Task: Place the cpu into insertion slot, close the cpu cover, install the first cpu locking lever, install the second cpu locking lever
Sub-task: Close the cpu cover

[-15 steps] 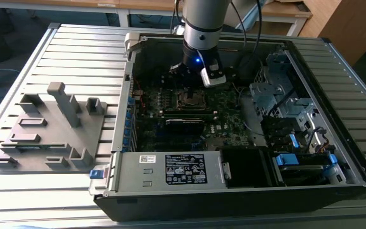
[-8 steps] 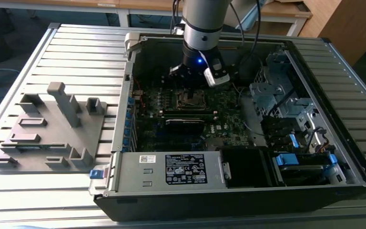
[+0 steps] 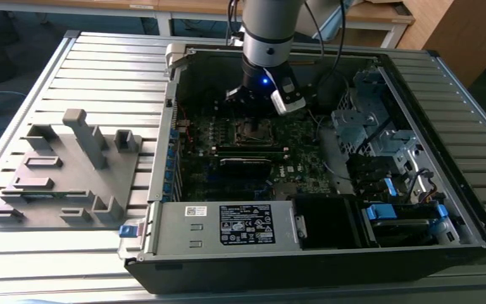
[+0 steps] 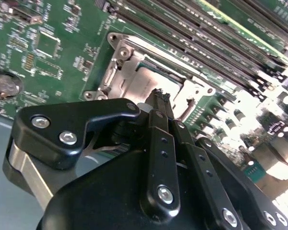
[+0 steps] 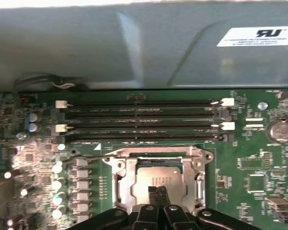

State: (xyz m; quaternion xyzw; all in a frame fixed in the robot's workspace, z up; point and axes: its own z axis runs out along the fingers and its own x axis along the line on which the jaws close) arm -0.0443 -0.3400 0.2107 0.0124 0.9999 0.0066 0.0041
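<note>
Tool (image 5: 157, 189) fully closed, tips right over the cpu (image 5: 156, 175).

A ribbed metal table (image 3: 99, 57) carries an open computer case (image 3: 311, 269) and, on the exterior view's left, a grey parts holder (image 3: 133, 174).

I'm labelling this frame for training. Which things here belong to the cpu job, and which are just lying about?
In the job:
cpu, seated under its cover
cpu cover, lying flat
gripper, low over the cpu

Just there:
memory slots
coin battery
grey fixture plate
power supply
</note>
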